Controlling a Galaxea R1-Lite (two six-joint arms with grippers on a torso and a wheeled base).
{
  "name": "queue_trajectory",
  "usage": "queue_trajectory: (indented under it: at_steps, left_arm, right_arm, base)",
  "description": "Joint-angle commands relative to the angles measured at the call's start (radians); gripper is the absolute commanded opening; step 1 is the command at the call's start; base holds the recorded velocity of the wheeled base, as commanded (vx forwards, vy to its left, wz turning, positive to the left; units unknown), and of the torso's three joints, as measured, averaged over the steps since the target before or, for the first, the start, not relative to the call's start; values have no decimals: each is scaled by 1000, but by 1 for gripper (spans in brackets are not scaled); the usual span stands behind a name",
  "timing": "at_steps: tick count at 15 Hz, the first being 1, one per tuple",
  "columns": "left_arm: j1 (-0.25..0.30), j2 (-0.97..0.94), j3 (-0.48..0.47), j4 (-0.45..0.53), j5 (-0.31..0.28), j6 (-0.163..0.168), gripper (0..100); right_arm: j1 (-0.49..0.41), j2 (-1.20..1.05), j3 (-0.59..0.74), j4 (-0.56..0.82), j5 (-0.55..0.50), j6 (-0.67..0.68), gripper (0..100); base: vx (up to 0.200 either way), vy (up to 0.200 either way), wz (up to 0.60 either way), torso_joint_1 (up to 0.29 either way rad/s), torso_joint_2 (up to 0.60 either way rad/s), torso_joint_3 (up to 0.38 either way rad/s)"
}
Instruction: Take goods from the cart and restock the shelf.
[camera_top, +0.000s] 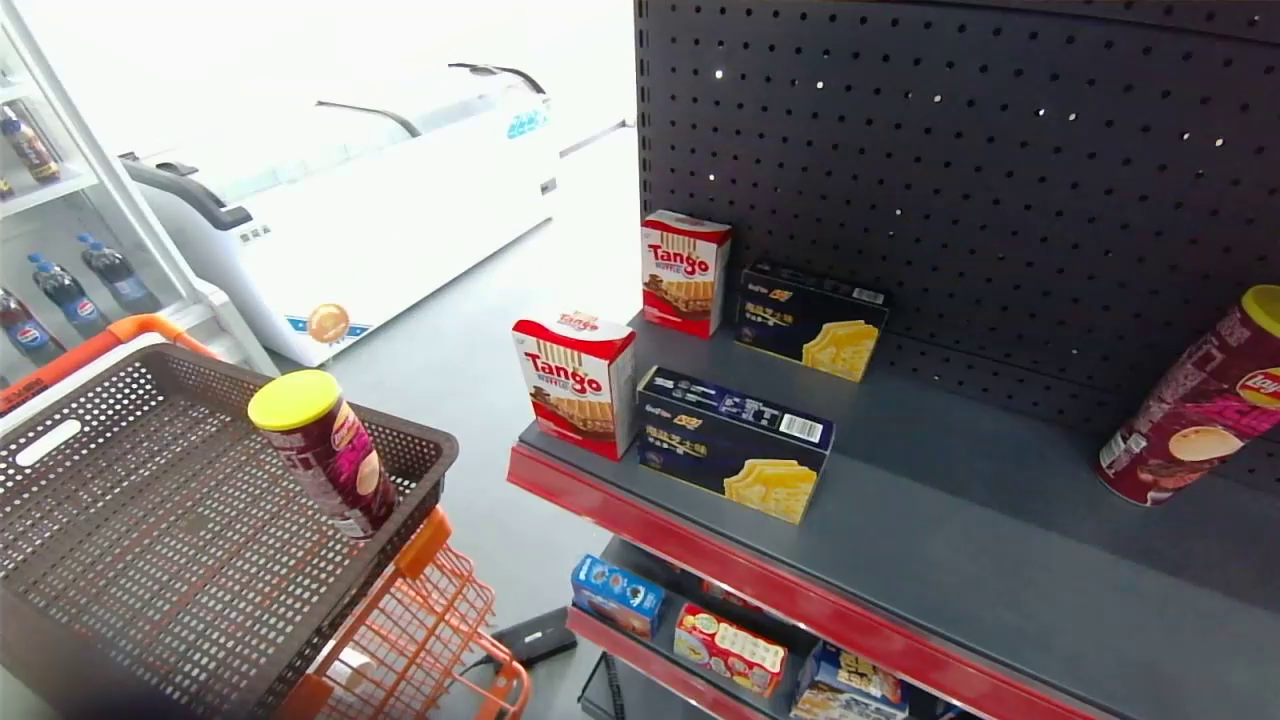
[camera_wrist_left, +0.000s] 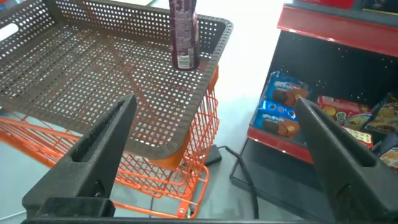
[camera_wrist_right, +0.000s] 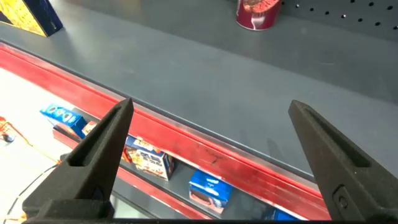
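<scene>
**While One Can Waits in the Cart: Pick-Up Step**

While the chip can (camera_top: 322, 452) stands upright in the far corner of the cart basket (camera_top: 150, 540), both pincers are spread wide and empty. The left gripper (camera_wrist_left: 214, 104) faces the basket, and the right gripper (camera_wrist_right: 211, 107) faces the front edge of the shelf (camera_top: 950, 520). The step in hand is judged to be fetching. Next, the left gripper must close around the can's body and lift it clear of the basket wall.

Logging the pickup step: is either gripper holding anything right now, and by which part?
Nothing is held. The left gripper and right gripper are both open and empty; the chips can stands untouched in the cart basket.
</scene>
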Motion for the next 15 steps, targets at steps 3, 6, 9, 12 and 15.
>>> queue_trajectory:
  at_steps: [3,6,9,12,15]
  left_arm:
    - [2,0,-52,4,3,13,100]
    - [-1,186,-236,125,20,27,100]
    - [-6,414,-276,72,18,12,100]
    - [11,607,-291,-2,4,-2,100]
    - [140,864,-262,-234,-13,7,100]
  right_arm:
    - [0,0,0,0,0,0,100]
    - [0,0,0,0,0,0,100]
    - [0,0,0,0,0,0,100]
    - [0,0,0,0,0,0,100]
    - [0,0,0,0,0,0,100]
  base:
    - [0,0,0,0,0,0]
    - [0,0,0,0,0,0]
    - [0,0,0,0,0,0]
    - [0,0,0,0,0,0]
    - [0,0,0,0,0,0]
